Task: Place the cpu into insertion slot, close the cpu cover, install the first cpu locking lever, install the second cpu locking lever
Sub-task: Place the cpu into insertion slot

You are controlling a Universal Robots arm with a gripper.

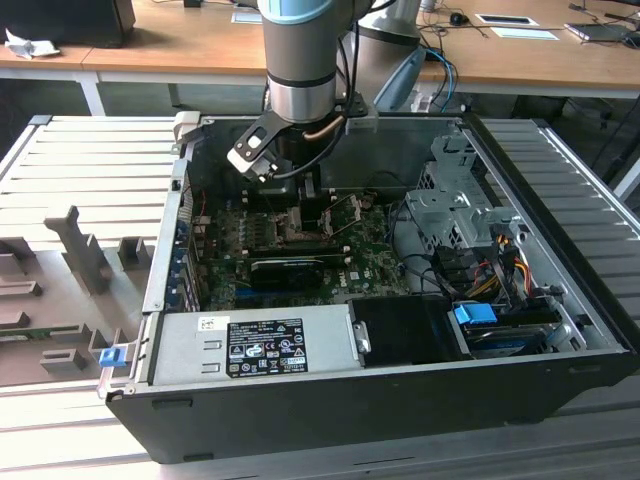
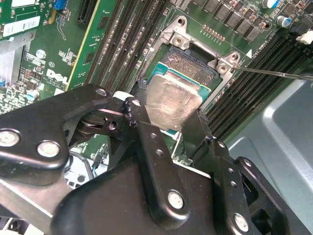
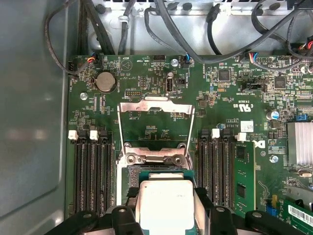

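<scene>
Silver-grey on top, the cpu [image 2: 172, 100] is pinched by its edges in the narrow jaws of the gripper [image 2: 168, 116], just over the socket [image 2: 188, 61]. I cannot tell if it touches. The cpu cover [image 3: 156, 106] stands open behind. The chip looks offset, so lowering it skewed could bend the socket's fine contacts or leave it unseated.

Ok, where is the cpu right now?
In both wrist views the cpu is held in the tool just over the open socket, between the memory slots, with the cpu cover flipped open beyond it.
</scene>
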